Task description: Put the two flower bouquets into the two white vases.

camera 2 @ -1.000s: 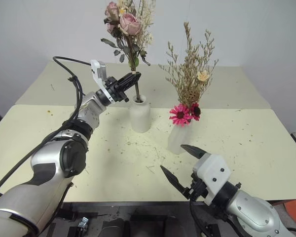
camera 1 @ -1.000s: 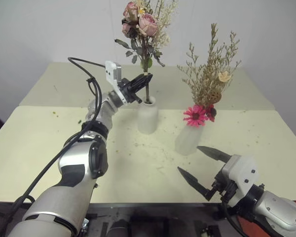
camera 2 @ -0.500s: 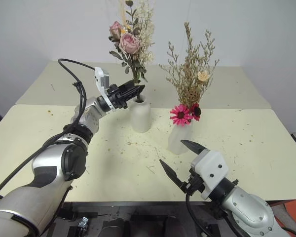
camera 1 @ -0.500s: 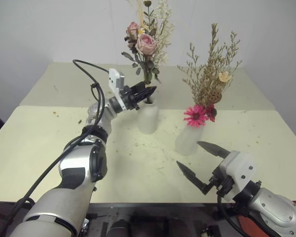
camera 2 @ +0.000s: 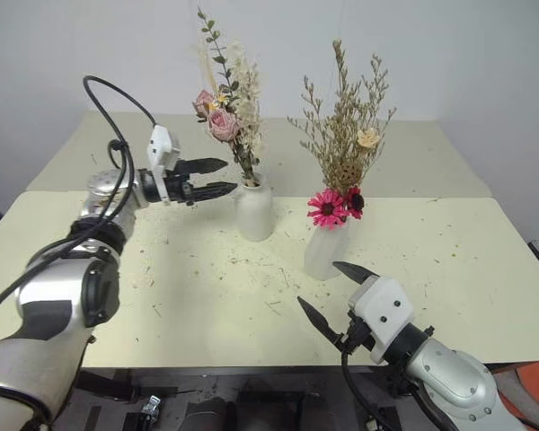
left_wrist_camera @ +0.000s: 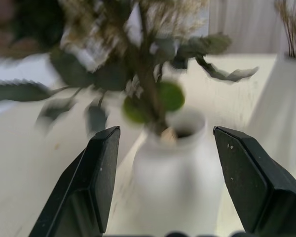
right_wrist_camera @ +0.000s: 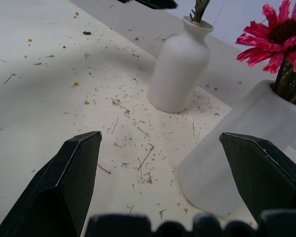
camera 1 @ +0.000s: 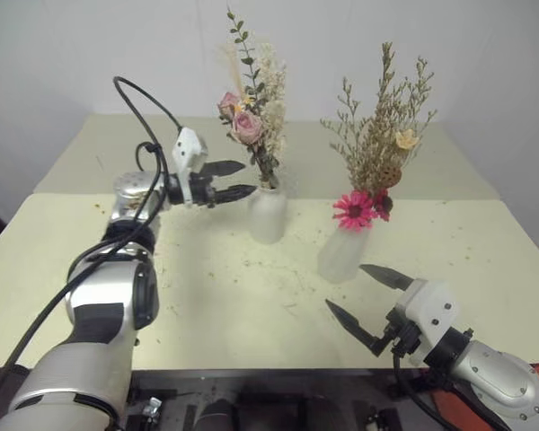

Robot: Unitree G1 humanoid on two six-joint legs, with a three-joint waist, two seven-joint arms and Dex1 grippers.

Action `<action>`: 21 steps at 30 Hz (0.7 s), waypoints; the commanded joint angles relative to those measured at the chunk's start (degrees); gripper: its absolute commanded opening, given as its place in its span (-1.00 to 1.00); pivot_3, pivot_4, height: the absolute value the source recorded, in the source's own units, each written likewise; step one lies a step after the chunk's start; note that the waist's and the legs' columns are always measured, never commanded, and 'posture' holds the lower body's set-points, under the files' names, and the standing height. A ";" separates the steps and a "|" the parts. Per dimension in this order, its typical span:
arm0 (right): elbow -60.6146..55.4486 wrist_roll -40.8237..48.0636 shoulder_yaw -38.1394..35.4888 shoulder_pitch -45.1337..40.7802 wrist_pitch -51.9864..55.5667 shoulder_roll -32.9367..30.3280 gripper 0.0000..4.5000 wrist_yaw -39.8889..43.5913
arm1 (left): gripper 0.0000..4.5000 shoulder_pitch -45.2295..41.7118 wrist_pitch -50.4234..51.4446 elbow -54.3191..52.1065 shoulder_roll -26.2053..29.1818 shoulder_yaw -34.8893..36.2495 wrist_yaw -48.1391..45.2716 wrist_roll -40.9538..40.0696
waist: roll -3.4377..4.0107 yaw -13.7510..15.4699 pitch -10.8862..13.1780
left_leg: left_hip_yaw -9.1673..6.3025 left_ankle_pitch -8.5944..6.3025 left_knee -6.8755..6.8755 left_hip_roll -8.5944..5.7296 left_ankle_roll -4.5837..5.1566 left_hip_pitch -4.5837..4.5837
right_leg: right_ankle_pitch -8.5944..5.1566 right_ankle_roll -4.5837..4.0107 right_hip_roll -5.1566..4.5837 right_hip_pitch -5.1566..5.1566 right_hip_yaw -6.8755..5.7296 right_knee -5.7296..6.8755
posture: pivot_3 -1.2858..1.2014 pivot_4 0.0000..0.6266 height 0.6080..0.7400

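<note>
Left eye view: our left gripper (camera 1: 240, 178) hangs spread and empty just beside the pale pink rose bouquet with grey-green leaves (camera 1: 250, 126), whose stems sit in the small matte white bottle-shaped vase (camera 1: 267, 214). The magenta daisy and tan sprig bouquet (camera 1: 377, 153) sits in the tapered white vase (camera 1: 343, 252). Our right gripper (camera 1: 375, 303) is wide, empty. Back out level, clear of leaves.

Pale cream table (camera 1: 90, 269), second one butted behind it. On the near top: bottle-shaped white vase (camera 1: 267, 214) and tapered white vase (camera 1: 343, 252), near each other, plus scattered dried-flower crumbs (right_wrist_camera: 133, 143).
</note>
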 commanded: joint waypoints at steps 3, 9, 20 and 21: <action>0.61 -1.62 -1.13 -0.99 -2.55 0.59 1.00 1.69 | 0.45 0.38 -0.38 -2.96 6.94 -2.71 -2.64 2.63 | 0.00 -0.07 0.00 | 0.00 0.00 0.01 0.00 0.00 -0.01 | 0.00 0.00 0.00 -0.01 -0.01 -0.01 | 0.03 -0.52 1.00; 0.99 2.64 -7.80 1.71 -2.95 1.87 1.00 4.59 | 0.45 7.48 1.04 -8.71 14.79 2.73 -14.05 -5.37 | 0.03 -0.30 -0.01 | 0.04 -0.01 0.01 0.06 0.01 0.01 | 0.00 -0.01 0.02 -0.04 -0.01 0.07 | 0.03 -0.52 1.00; 21.52 14.54 -36.13 5.23 -11.53 -7.57 1.00 30.58 | 0.45 46.85 26.57 -62.45 24.83 17.52 -7.69 -30.31 | 0.03 0.33 -0.08 | 0.17 -0.02 0.07 0.26 0.01 0.17 | 0.00 -0.04 -0.03 0.09 -0.03 0.12 | 0.03 -0.52 1.00; 24.56 14.69 -37.10 4.23 -11.91 -9.31 1.00 32.62 | 0.45 49.18 28.85 -66.40 25.26 19.04 -6.30 -31.82 | 0.02 0.43 -0.09 | 0.18 -0.02 0.06 0.25 0.01 0.25 | -0.01 -0.04 -0.03 0.15 -0.03 0.12 | 0.03 -0.52 1.00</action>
